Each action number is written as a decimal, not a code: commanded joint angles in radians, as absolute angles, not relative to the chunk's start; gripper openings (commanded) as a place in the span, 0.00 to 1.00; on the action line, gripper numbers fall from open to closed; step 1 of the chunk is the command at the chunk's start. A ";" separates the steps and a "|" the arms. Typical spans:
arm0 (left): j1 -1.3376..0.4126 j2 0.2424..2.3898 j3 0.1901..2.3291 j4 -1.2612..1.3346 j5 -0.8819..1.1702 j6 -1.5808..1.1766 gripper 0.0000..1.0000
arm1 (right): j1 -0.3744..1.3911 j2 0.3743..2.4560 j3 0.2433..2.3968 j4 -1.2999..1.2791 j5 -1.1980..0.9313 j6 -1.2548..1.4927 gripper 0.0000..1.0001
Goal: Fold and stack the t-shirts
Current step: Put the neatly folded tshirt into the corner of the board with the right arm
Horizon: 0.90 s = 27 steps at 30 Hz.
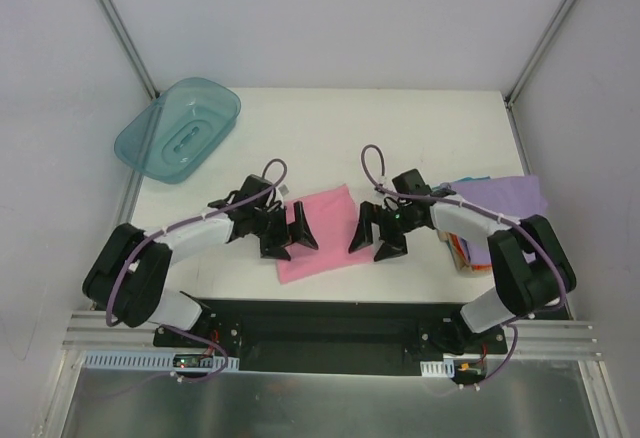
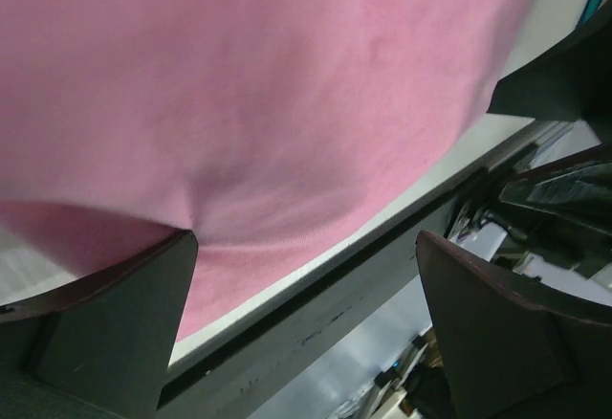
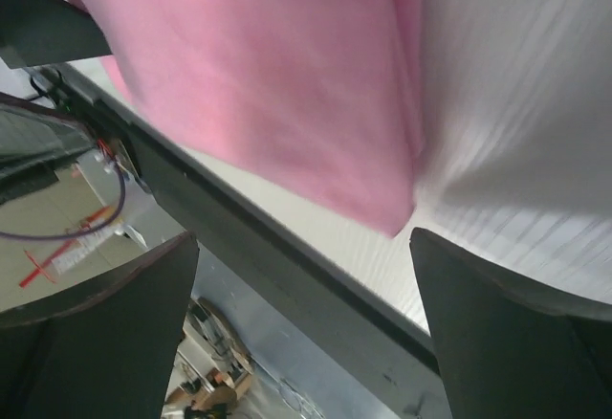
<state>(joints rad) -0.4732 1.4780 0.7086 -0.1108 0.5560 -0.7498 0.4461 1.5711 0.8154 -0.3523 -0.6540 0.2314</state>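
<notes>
Only the top view shows the lavender stack (image 1: 497, 198); the wide-jawed left gripper (image 1: 290, 238) and right gripper (image 1: 377, 238) flank the smooth pink t-shirt (image 1: 325, 228).

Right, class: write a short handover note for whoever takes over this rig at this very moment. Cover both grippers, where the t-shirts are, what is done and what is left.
Left gripper: open, holding nothing, at the left edge of the pink t-shirt.
Right gripper: open, holding nothing, at its right edge.
Pink t-shirt: lies flat as a small rectangle at the near middle of the table.
Stack: at the right, lavender on top, orange and teal edges beneath, partly hidden by the right arm.
Done: other shirts stacked; pink looks folded.
Left: probably lift the pink one onto the stack.
</notes>
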 commanded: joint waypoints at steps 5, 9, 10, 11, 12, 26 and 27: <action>-0.561 1.113 0.641 -0.282 0.434 -0.756 0.99 | 0.604 1.210 0.914 -0.578 -0.340 0.186 0.97; -0.561 0.922 0.748 -0.412 0.247 -0.680 0.99 | 0.632 0.964 0.957 -0.550 -0.053 0.140 0.97; -0.561 0.896 0.758 -0.432 0.189 -0.680 0.99 | 0.634 0.915 0.951 -0.529 -0.007 0.134 0.97; -0.560 0.873 0.765 -0.445 0.098 -0.678 0.99 | 0.632 0.835 0.943 -0.516 0.149 0.158 0.97; -0.560 0.833 0.770 -0.457 0.048 -0.680 0.99 | 0.632 0.803 0.921 -0.515 0.234 0.184 0.97; -0.532 0.902 0.765 -0.514 -0.186 -0.693 0.99 | 0.630 1.271 1.192 -0.652 0.127 -0.069 0.94; -0.520 0.913 0.765 -0.515 -0.181 -0.684 0.99 | 0.630 1.314 1.207 -0.650 0.123 -0.078 0.95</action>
